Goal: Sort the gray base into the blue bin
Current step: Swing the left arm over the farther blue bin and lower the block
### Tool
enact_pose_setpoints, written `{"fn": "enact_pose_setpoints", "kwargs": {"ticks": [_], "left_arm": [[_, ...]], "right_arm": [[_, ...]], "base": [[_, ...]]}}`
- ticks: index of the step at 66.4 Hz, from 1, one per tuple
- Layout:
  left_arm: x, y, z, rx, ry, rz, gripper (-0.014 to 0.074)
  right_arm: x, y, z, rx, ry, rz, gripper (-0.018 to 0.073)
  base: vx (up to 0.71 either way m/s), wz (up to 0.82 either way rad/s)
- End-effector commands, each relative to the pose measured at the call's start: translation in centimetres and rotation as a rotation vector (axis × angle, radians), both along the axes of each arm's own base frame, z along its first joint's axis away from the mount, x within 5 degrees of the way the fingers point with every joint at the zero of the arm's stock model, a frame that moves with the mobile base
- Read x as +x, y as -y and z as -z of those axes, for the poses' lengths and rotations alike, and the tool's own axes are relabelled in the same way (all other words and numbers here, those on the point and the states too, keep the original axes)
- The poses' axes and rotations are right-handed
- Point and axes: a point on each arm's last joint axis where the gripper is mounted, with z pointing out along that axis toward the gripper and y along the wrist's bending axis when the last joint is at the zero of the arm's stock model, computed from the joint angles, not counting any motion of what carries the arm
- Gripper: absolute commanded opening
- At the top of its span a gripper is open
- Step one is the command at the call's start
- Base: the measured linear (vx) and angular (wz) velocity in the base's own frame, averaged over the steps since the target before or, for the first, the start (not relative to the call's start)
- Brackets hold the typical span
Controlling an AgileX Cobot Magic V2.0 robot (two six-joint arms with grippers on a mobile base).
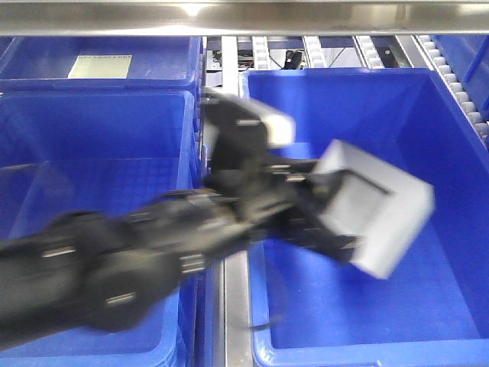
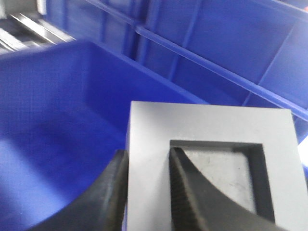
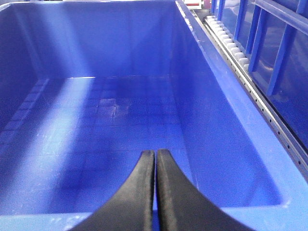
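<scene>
The gray base (image 1: 374, 206) is a pale gray block with a square recess, held tilted in the air over the inside of the right blue bin (image 1: 428, 115). My left gripper (image 1: 328, 208) reaches in from the left and is shut on one wall of the base. In the left wrist view the gray base (image 2: 211, 120) fills the lower right. My left gripper (image 2: 148, 159) has one finger outside the wall and one in the recess, with the blue bin (image 2: 57, 106) below. My right gripper (image 3: 155, 154) is shut and empty over a blue crate (image 3: 120, 106); it is not in the front view.
A second blue crate (image 1: 92, 153) stands at the left, under my left arm. Behind it, another crate holds a pale card (image 1: 99, 66). A metal rail (image 1: 229, 298) runs between the crates. Roller tracks (image 1: 454, 80) lie at the back right. A steel bar (image 1: 244, 17) crosses overhead.
</scene>
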Motion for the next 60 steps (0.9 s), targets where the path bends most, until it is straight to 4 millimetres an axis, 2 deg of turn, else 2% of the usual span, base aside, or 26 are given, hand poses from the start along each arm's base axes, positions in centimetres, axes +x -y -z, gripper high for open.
{"fn": "enact_pose_setpoints", "kwargs": {"ticks": [1,11,19,27,45,60], "left_arm": [[0.9,2.5,-2.1,-0.084,0.026,0.011,-0.0006],[2.9,6.6,0.2,0.067,-0.104,0.069,-0.0006],[4.2,9.0,2.1,0.152,-0.167,0.099,-0.0006],[5.2,10.5,3.7,0.183,-0.194,0.107,-0.0006],[5.6,11.1,6.3,0.245,-0.241,0.113,0.0031],[5.5,11.0,6.5,0.263,-0.254,0.119,0.0162]], "right_arm": [[0.2,0.0,-0.4,-0.018,0.039,0.002,-0.0005],[0.2,0.0,-0.4,-0.018,0.039,0.002,-0.0005],[0.2,0.0,-0.4,-0.018,0.039,0.002,-0.0005],[0.2,0.0,-0.4,-0.018,0.039,0.002,-0.0005],[0.2,0.0,-0.4,-0.018,0.039,0.002,-0.0005],[0.2,0.0,-0.4,-0.018,0.039,0.002,-0.0005]], "base": [[0.00,0.00],[0.00,0.00],[0.00,0.00],[0.00,0.00],[0.00,0.00],[0.00,0.00]]}}
